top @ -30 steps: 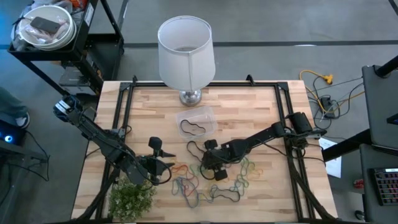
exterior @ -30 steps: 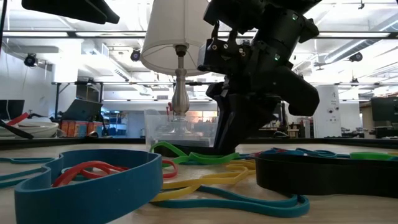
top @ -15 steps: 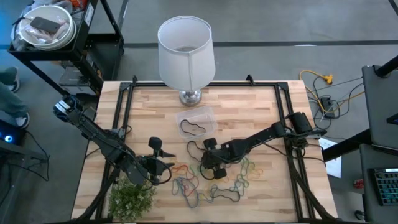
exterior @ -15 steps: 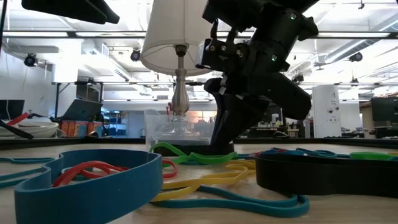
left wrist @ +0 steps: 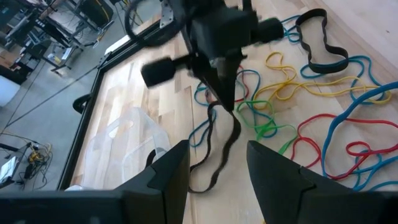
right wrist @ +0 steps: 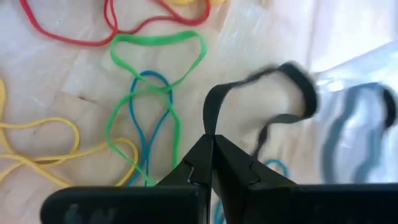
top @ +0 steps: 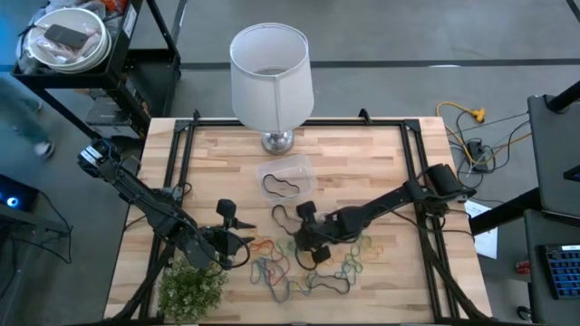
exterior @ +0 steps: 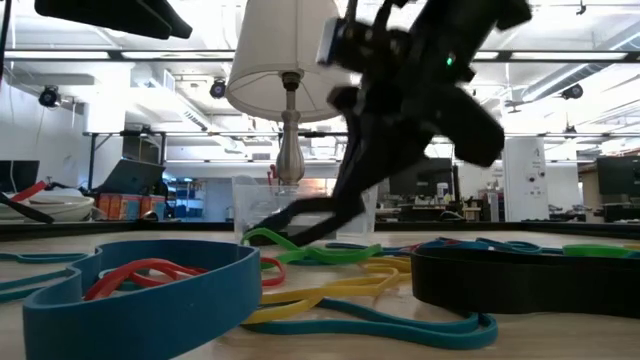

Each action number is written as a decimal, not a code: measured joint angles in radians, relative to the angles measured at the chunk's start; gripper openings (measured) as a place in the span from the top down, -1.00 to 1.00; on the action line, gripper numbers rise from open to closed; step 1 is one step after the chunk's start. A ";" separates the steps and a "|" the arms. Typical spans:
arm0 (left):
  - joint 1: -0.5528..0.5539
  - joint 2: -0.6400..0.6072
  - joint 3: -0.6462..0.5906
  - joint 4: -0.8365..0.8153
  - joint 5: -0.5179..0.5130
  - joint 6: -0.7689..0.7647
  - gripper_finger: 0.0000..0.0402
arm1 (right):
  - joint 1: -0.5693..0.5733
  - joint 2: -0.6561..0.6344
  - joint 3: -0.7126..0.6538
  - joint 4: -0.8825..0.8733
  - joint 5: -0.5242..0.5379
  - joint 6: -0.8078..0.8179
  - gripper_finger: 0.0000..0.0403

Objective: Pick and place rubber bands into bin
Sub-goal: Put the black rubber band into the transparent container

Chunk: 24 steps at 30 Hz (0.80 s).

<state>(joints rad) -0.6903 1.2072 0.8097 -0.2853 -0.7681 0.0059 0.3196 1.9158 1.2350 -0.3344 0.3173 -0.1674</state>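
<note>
Above the middle of the wooden table [top: 381,172], the right gripper [top: 305,238] has its fingers pinched together on a black band [right wrist: 261,106]. The loop hangs slack from the fingertips, partly lifted off the wood, and its free end trails toward the bin [top: 286,176]. The left wrist view shows the same band [left wrist: 222,146] dangling below the gripper, between the bin [left wrist: 127,144] and the spread of loose bands.

At the table's far edge, behind the bin, stands a white lamp [top: 271,77] on a metal base. The bin is a small clear tub lying just in front of the lamp's foot, and one dark band [top: 281,186] already lies inside it. A small green plant [top: 192,288] sits at the near left corner. The left gripper [top: 237,242] waits raised beside the plant, near the left side of the band pile, with its fingers apart and empty. Beyond the table the low view shows an open workshop with ceiling lights and benches.

The remaining rubber bands [top: 313,267] lie scattered across the near middle of the table in a tangle of blue, yellow, green, red and black loops, several overlapping one another.
</note>
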 joint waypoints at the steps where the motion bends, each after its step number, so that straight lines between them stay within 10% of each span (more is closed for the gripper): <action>1: 0.000 0.000 0.000 0.001 0.000 0.000 0.28 | 0.007 -0.013 0.000 -0.002 0.019 -0.005 0.96; 24: 0.001 0.000 -0.002 0.007 0.000 0.000 0.28 | -0.015 -0.233 -0.001 0.032 0.343 -0.210 0.96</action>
<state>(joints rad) -0.6891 1.2076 0.8078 -0.2783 -0.7682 0.0059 0.3047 1.6831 1.2343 -0.3026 0.6602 -0.3779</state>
